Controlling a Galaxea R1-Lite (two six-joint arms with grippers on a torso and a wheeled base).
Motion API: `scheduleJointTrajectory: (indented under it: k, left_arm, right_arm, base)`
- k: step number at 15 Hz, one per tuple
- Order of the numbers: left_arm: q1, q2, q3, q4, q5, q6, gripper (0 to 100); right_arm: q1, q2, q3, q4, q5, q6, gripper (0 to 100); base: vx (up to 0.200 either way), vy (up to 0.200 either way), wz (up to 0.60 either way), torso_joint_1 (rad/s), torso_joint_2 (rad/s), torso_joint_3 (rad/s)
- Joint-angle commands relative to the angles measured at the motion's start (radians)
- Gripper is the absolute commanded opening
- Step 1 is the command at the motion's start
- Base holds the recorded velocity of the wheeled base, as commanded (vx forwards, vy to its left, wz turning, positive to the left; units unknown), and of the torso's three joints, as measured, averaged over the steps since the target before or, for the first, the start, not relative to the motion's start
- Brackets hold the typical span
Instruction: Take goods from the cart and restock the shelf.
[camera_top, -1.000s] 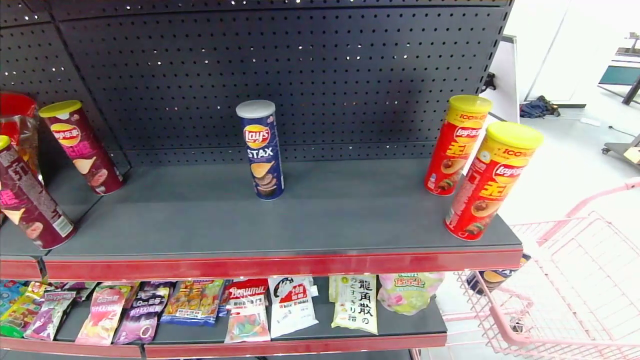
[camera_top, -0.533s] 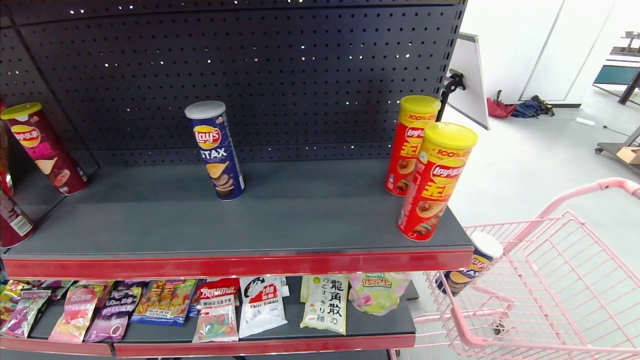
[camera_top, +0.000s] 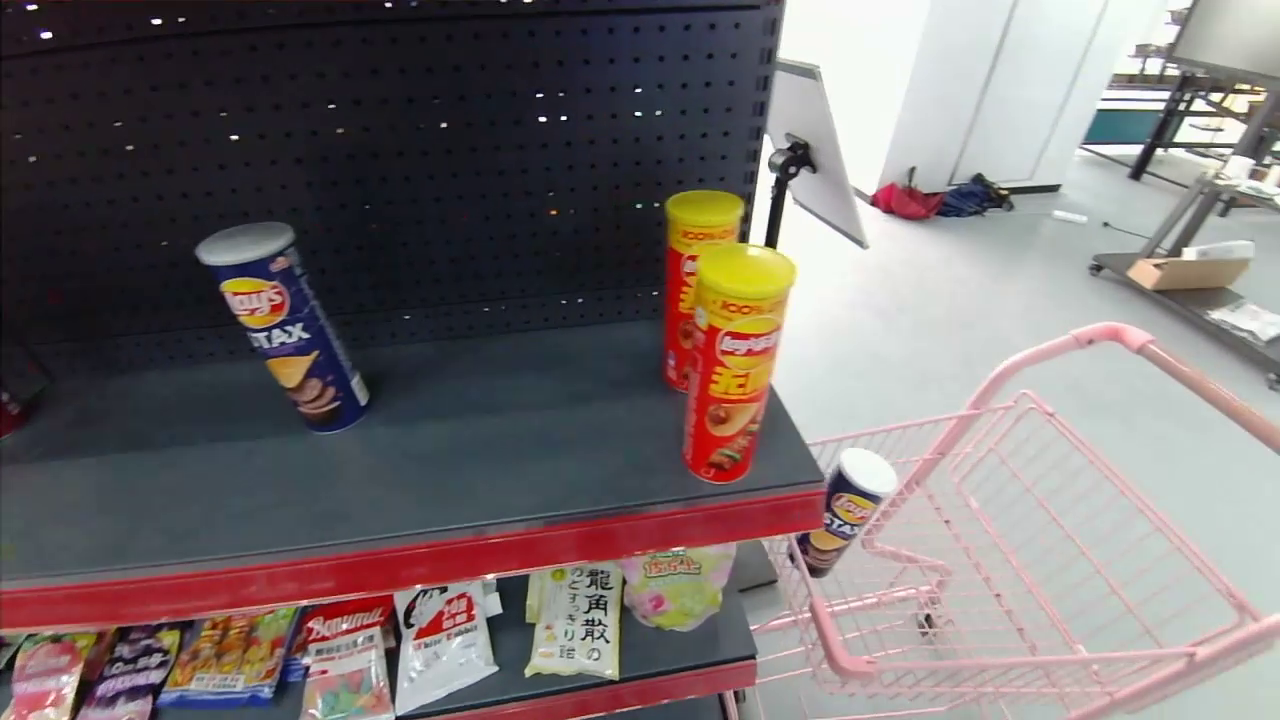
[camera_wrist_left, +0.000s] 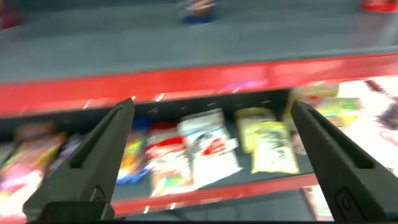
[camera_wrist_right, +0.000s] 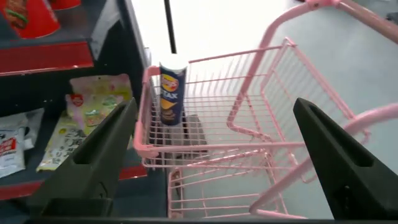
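The dark blue cylindrical chip can with a white lid (camera_wrist_right: 172, 91) stands in the pink wire cart (camera_wrist_right: 205, 148), at its corner beside the red-edged dark shelf (camera_top: 480, 470) — the right gripper (camera_wrist_right: 214, 104), fingers spread empty like those of the left gripper (camera_wrist_left: 211, 102), should drop clear of the wire rim and clasp its upper body squarely.

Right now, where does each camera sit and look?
Head view: on the head, looking down at the shelf and pink cart.
Left wrist view: on that wrist, facing snack bags past the open left hand.
Right wrist view: on that wrist, facing the cart past the open right hand.
Shared: head and right wrist show the cart's blue can.
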Motion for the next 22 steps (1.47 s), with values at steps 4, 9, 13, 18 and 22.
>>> scheduleJointTrajectory:
  k: [4, 9, 13, 18, 22]
  left_arm:
    - [0.000, 0.000, 0.000, 0.000, 0.001, 0.000, 100]
    - [0.000, 0.000, 0.000, 0.000, 0.001, 0.000, 100]
    - [0.000, 0.000, 0.000, 0.000, 0.001, 0.000, 100]
    - [0.000, 0.000, -0.001, 0.000, 0.001, 0.000, 100]
    - [0.000, 0.000, -0.001, 0.000, 0.001, 0.000, 100]
  right_arm:
    - [-0.001, 0.000, 0.000, 0.000, 0.000, 0.000, 100]
    - [-0.001, 0.000, 0.000, 0.000, 0.000, 0.000, 100]
    - [-0.001, 0.000, 0.000, 0.000, 0.000, 0.001, 100]
    - [-0.001, 0.000, 0.000, 0.000, 0.000, 0.000, 100]
    - [-0.001, 0.000, 0.000, 0.000, 0.000, 0.001, 100]
  base:
    - [0.000, 0.000, -0.30, 0.002, 0.00, 0.001]
    - [0.000, 0.000, 0.00, -0.013, 0.02, 0.015]
    - [0.000, 0.000, 0.00, -0.129, 0.34, 0.190]
    - [0.000, 0.000, 0.00, -0.148, 0.37, 0.224]
    - [0.000, 0.000, 0.00, -0.172, 0.46, 0.289]
